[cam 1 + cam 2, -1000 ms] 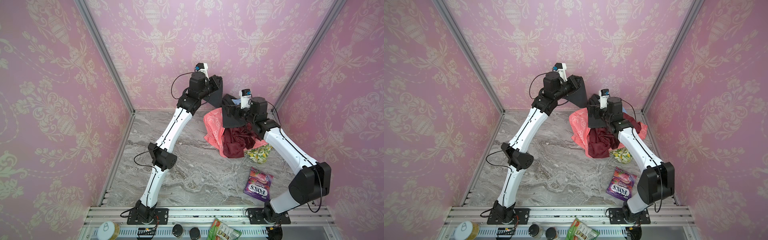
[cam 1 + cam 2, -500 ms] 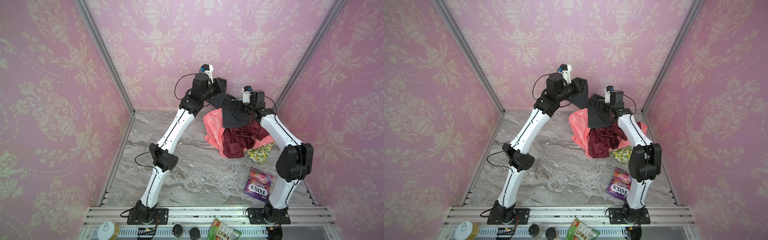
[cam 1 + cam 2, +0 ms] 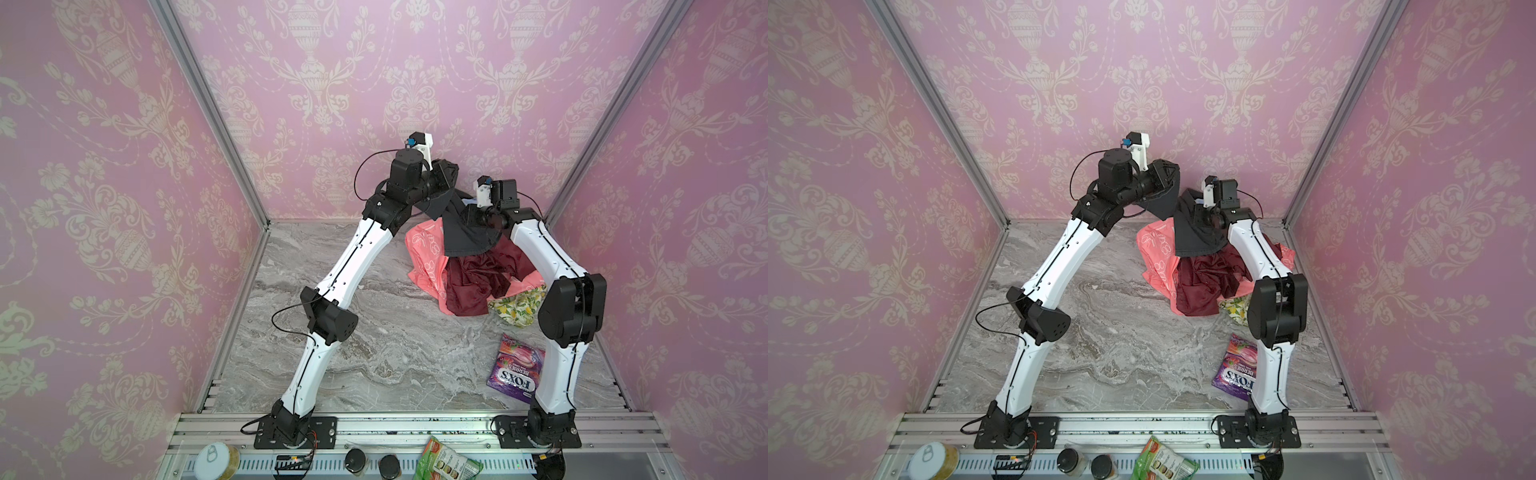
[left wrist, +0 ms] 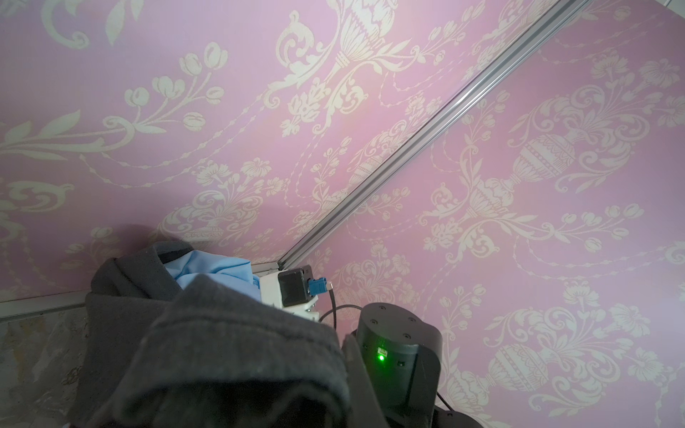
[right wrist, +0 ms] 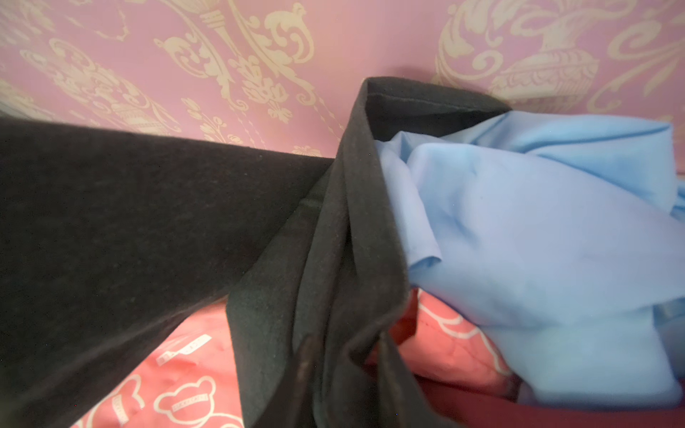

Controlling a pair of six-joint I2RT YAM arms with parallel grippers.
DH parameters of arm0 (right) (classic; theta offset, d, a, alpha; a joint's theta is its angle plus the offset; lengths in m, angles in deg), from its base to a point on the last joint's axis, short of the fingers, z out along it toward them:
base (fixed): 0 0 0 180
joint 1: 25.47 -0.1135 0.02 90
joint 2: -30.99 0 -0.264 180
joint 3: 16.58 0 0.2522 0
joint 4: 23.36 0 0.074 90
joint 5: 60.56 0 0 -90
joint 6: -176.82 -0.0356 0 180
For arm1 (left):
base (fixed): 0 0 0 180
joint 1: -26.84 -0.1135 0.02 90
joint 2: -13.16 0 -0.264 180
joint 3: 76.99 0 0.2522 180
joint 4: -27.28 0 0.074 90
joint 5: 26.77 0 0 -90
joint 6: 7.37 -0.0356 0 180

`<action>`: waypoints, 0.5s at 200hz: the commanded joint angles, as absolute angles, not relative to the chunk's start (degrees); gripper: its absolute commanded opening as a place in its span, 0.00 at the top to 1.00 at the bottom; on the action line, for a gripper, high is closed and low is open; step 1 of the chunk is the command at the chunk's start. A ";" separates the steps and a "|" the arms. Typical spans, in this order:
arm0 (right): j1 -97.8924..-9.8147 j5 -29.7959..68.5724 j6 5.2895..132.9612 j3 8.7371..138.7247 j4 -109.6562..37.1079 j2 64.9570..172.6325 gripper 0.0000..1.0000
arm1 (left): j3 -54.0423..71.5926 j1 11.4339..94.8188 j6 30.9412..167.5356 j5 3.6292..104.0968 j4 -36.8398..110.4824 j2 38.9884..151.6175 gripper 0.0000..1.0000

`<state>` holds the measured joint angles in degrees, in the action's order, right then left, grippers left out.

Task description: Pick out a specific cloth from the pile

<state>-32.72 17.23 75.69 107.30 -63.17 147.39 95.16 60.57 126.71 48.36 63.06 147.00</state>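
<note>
Nearest to us in both top views, a rail [image 3: 415, 426] carries the arm bases, with a tin [image 3: 216, 459], jars [image 3: 355, 459] and a green packet [image 3: 446, 461] in front of it. Past it, on the marble table [image 3: 374, 332], a purple candy bag [image 3: 515, 370] lies beside the right arm's lower link.

Farther back we see the pile [image 3: 469, 282] at the right rear. It has a maroon cloth [image 3: 1200, 286] in front, a pink cloth [image 3: 424, 253] with white print on its left and a yellow floral cloth [image 3: 519, 307] on its right.

The cloth [image 3: 465, 241], dark charcoal, hangs above the pile, stretched between both arms. Its hemmed lower edge is over the maroon cloth, and we cannot tell whether they touch.

The right gripper [image 5: 344, 355] is closing on a fold of the cloth. In the right wrist view the fabric bunches between its fingers [image 5: 305, 363], with a blue cloth [image 5: 537, 222] just beside.

Higher and closer to the back wall [image 3: 374, 83], the left gripper [image 3: 448, 176] is clamped on the cloth's other end, which covers its jaws in the left wrist view.
</note>
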 commanded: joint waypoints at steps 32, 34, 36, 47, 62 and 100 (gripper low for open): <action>-33.04 17.11 74.14 116.05 -64.26 146.43 1.00 | 95.24 61.11 122.54 47.69 61.95 144.21 1.00; -33.03 16.95 74.05 116.46 -64.28 146.32 1.00 | 95.24 61.11 122.51 47.68 61.93 144.21 1.00; -33.03 16.91 73.92 116.76 -64.24 146.20 1.00 | 95.24 61.11 122.35 47.74 61.84 144.21 1.00; -33.03 17.00 73.52 118.58 -63.89 145.51 1.00 | 95.24 61.01 121.44 48.13 62.00 144.03 1.00; -33.03 16.92 72.31 121.30 -62.45 144.99 1.00 | 95.24 60.77 120.04 48.88 62.31 143.64 1.00; -33.04 13.46 70.67 136.95 -62.20 150.65 1.00 | 95.34 58.11 120.80 47.01 60.44 143.65 1.00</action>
<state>-32.72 16.77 72.83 127.00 -65.37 148.66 95.07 59.96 122.49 48.43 63.39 146.98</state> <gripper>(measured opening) 0.064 0.071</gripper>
